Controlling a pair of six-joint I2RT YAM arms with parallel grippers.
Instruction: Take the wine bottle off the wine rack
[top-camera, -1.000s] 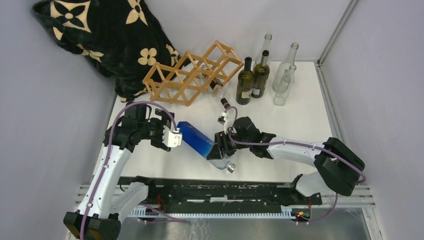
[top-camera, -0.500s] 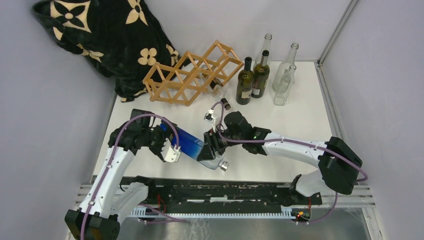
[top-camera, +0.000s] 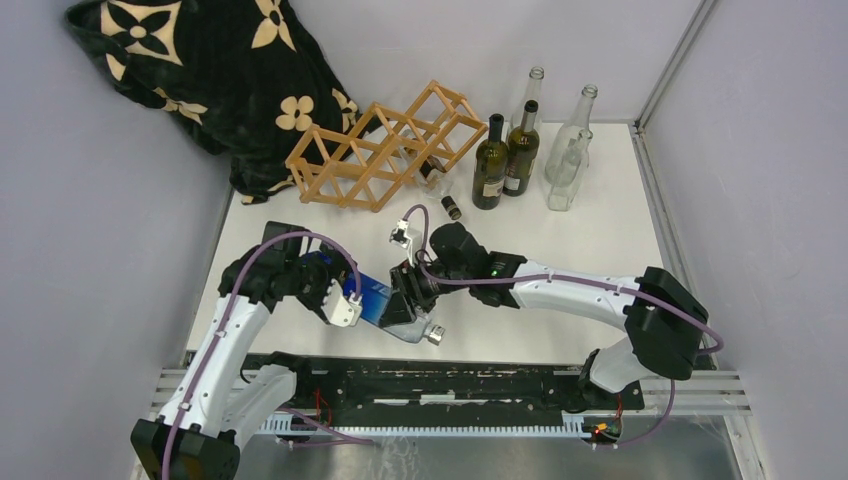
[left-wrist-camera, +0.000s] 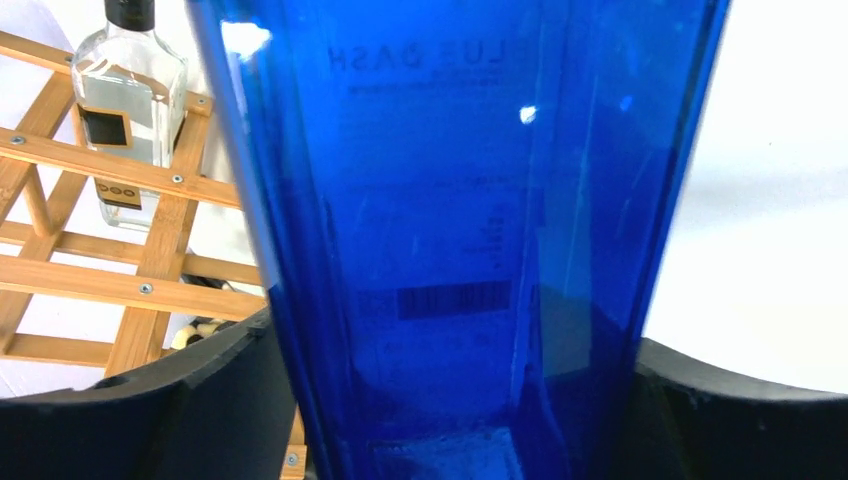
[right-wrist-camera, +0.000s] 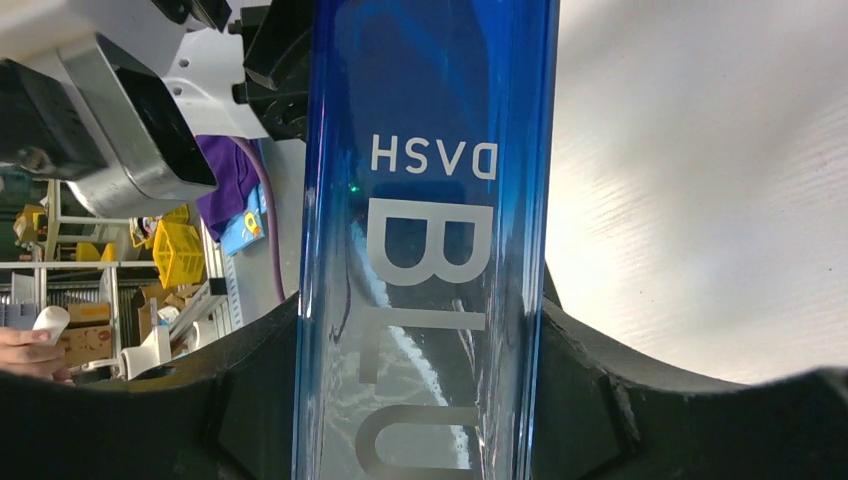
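Note:
A blue square-sided wine bottle (top-camera: 372, 296) is held tilted above the table's front, its silver cap (top-camera: 434, 335) pointing to the near edge. My right gripper (top-camera: 405, 295) is shut on its pale lower part (right-wrist-camera: 420, 300); black jaws press both sides around the right gripper's midpoint (right-wrist-camera: 420, 340). My left gripper (top-camera: 345, 300) is around the blue base end, and its jaws are closing on both sides of the glass (left-wrist-camera: 455, 250) at the left gripper's midpoint (left-wrist-camera: 455, 350). The wooden lattice wine rack (top-camera: 380, 150) stands at the back, also visible past the bottle as the rack (left-wrist-camera: 100, 270).
A clear bottle with a black cap (left-wrist-camera: 130, 90) lies in the rack, its neck (top-camera: 450, 208) sticking out. Two dark green bottles (top-camera: 490, 165) and clear bottles (top-camera: 570, 150) stand at the back right. A black floral cloth (top-camera: 200, 70) fills the back left.
The right arm carried the blue bottle left and toward the near edge. The left gripper slid over the bottle's base end and its jaws began closing on the glass.

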